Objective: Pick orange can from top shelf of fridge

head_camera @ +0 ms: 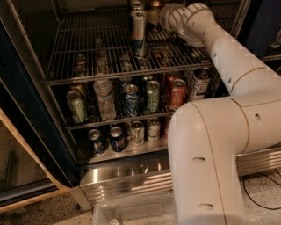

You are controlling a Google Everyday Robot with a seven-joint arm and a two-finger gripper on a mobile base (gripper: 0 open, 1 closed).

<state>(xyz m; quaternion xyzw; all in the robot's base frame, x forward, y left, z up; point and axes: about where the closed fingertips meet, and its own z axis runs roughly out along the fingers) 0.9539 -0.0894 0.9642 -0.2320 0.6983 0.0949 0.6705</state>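
Note:
The fridge [127, 176] stands open in the camera view, with wire racks and a ribbed steel base panel. The top shelf [88, 48] is a silvery wire rack. The orange can [153, 13] stands at the back of it, dark copper, cut off by the top edge and partly hidden by my arm. A taller silver-and-blue can [138, 31] stands just left and in front of it. My gripper [166, 15] reaches in over the top shelf from the right, its end right beside the orange can. My white wrist covers the grasp.
The middle rack holds a green can [77, 105], a water bottle [104, 99], a blue can [131, 100], an orange-red can [177, 93] and a bottle [199, 83]. Dark blue cans [95, 140] stand on the bottom rack. A clear plastic bin [131, 210] lies on the floor. The open door [22, 132] is at the left.

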